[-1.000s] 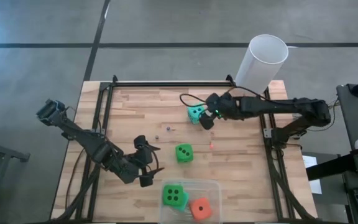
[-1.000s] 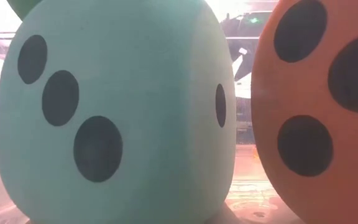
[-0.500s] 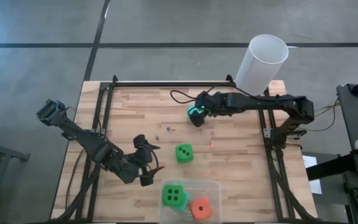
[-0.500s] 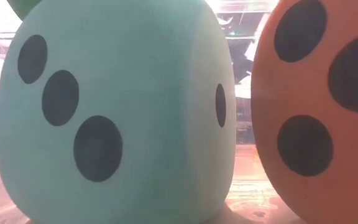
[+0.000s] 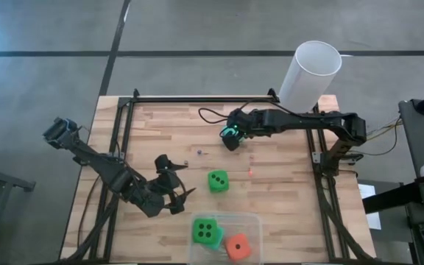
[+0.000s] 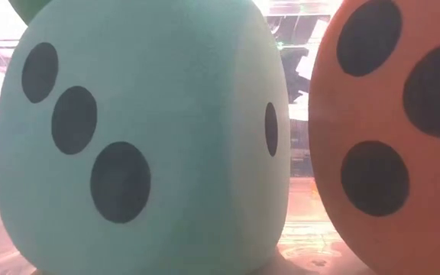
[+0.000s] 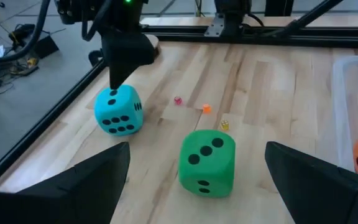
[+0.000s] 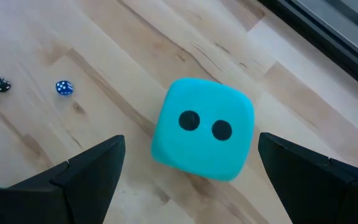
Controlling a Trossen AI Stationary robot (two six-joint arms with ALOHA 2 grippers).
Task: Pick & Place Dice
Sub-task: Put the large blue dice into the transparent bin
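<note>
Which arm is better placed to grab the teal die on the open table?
Right. The right gripper hangs directly above the teal die, fingers open either side of it in its wrist view. The left gripper, also open, is nearer the green die, with the teal one farther off.

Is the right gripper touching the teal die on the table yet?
Apart. The right wrist view shows the teal die lying between the open fingers with bare wood on both sides; the right gripper hovers over it in the high view.
</note>
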